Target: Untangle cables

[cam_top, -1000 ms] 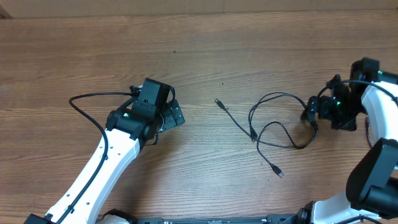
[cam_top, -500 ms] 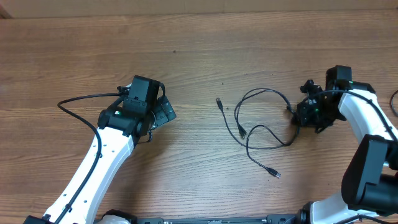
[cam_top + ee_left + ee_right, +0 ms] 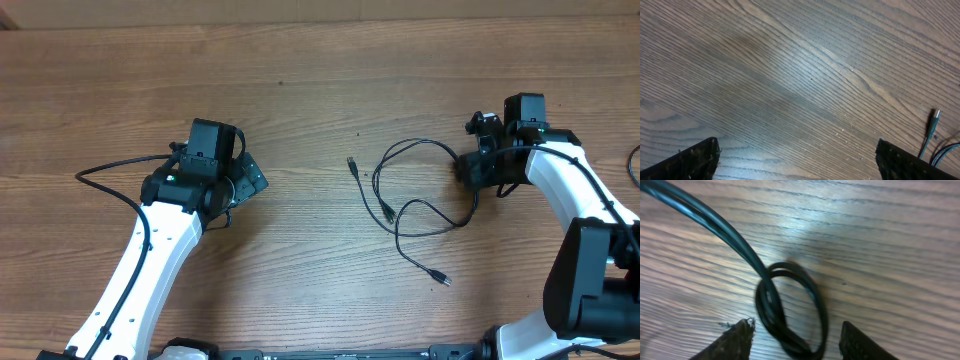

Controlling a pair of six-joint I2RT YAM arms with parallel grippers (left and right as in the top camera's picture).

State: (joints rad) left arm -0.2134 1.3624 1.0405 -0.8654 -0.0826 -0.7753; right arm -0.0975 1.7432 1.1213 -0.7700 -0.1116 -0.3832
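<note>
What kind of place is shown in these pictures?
Probably a robotics lab bench: a white left arm and right arm stand at a plain wooden table, and thin black cables lie on it.

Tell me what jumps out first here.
Thin black cables sprawl in loose loops right of centre on the wooden table. Their right end forms a tight coil between the right gripper's fingertips; the left gripper hangs open over bare wood.
</note>
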